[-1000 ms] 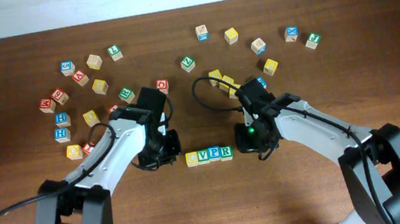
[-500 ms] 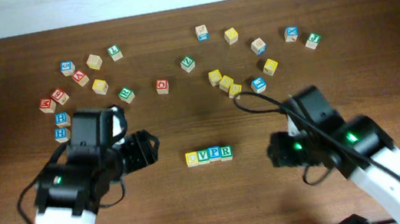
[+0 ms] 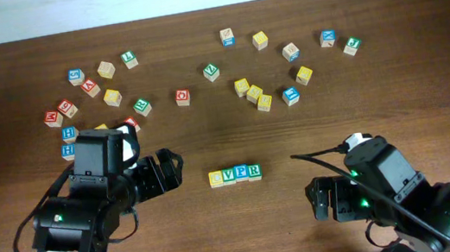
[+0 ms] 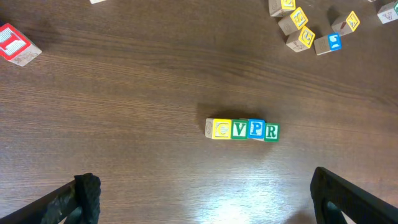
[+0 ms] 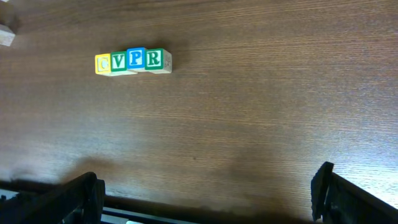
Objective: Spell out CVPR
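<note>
The overhead view looks straight down on the whole table (image 3: 376, 80), with the far edge at the top. Both wrist views look down from fairly high, with the left fingers (image 4: 87, 193) and right fingers (image 5: 326, 186) at the bottom corners. All three share the block row (image 3: 235, 174). It is centred in the left wrist view and upper left in the right, where the dark bottom strip may be the near edge.

I count four lettered blocks (image 3: 235, 174) touching in one row: C, V, P, R. Roughly twenty-four loose blocks (image 3: 212, 72) lie scattered on the tabletop (image 3: 208, 132); my left arm (image 3: 88, 209) covers part of that group. Two tools: left tool (image 3: 167, 170), right tool (image 3: 322, 199).
</note>
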You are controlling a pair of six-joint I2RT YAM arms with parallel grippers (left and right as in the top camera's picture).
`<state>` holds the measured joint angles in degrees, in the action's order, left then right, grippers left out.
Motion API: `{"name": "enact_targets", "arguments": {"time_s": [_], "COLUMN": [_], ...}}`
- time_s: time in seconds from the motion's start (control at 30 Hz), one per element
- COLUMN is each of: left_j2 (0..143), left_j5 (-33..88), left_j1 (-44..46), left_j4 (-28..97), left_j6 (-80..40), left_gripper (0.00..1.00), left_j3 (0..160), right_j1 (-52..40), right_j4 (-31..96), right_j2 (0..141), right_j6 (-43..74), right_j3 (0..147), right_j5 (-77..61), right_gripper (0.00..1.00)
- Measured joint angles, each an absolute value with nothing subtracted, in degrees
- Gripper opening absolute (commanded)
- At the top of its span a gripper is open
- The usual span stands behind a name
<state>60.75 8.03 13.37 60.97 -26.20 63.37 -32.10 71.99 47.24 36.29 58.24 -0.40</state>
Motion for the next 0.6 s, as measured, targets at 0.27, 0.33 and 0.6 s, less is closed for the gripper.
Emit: {"name": "enact_targets", "arguments": {"time_s": [0.27,0.33,0.6], "left_j2": [60.8,60.8,60.8], "left_j5": [8.0,8.1,8.1], "left_j1": [13.4,13.4,13.4], "left_j4": [61.0,61.0,61.0], "left_j6": [-26.2,-26.2,-26.2], "left_gripper": [0.99,0.99,0.99], "left_j3": [63.4,63.4,63.4], "right_j1": [-32.2,-32.4,-26.5], "right_j4": [72.0,72.0,71.8], "right_j2": [50.5,51.7,48.9], "right_j6": [36.4,36.4,35.4], "right_j3": [58.2,58.2,58.2], "right_j5": [-0.1,0.0,0.9], "right_gripper": [0.98,0.98,0.98]}}
